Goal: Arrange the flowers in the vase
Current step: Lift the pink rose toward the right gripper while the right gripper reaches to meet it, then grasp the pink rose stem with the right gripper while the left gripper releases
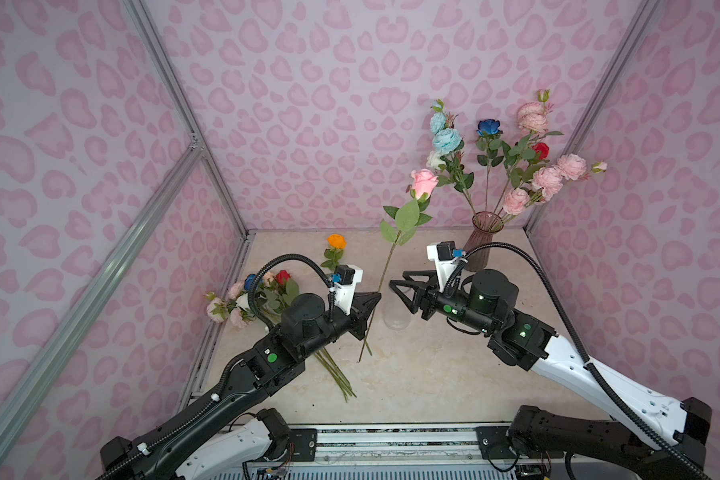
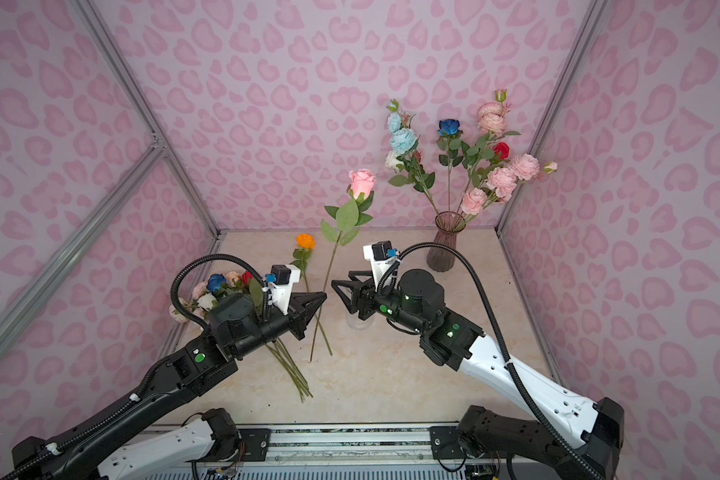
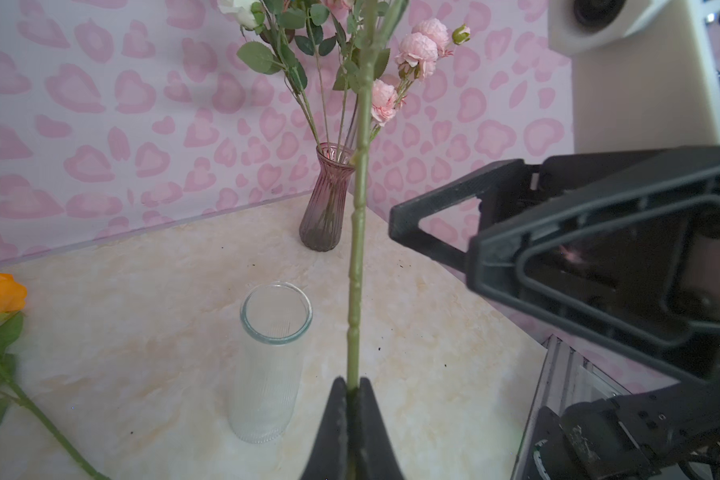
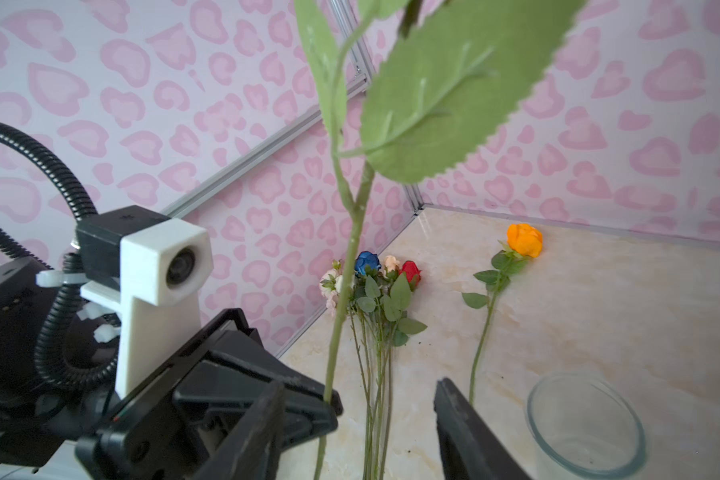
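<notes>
We start at the left gripper [image 3: 352, 386]. Its jaws are pressed together on the green stem of the pink rose [image 1: 424, 182], low on the stem. The flower stands up off the table [image 1: 433, 374], leaning a little to the far right, with its head well above both arms.

Facing it is the right gripper [image 1: 398, 280], jaws apart at about half width. Its tips sit just beside that same stem, but nothing is clamped in them, and we cannot tell whether a pad brushes the stem.

Moving outward, the clear vase [image 3: 273, 357] stands upright just beside the stem, under the right gripper, and it's empty.

At the far right corner is the tinted vase [image 1: 481, 245], and it's well stocked. It holds light blue, dark blue, red, white and pink heads, all on stems fanning out of its mouth.

Over on the left a bunch [image 1: 246, 299] lies flat on the table, heads to the far left and stems running toward the near edge. An orange rose [image 1: 336, 241] lies on its own just beyond it.

Our read is that we're partway through. Several stems are in the tinted vase, one rose is in the air, and the bunch and the orange rose have yet to go in. We can't say which vase this rose is meant for.
</notes>
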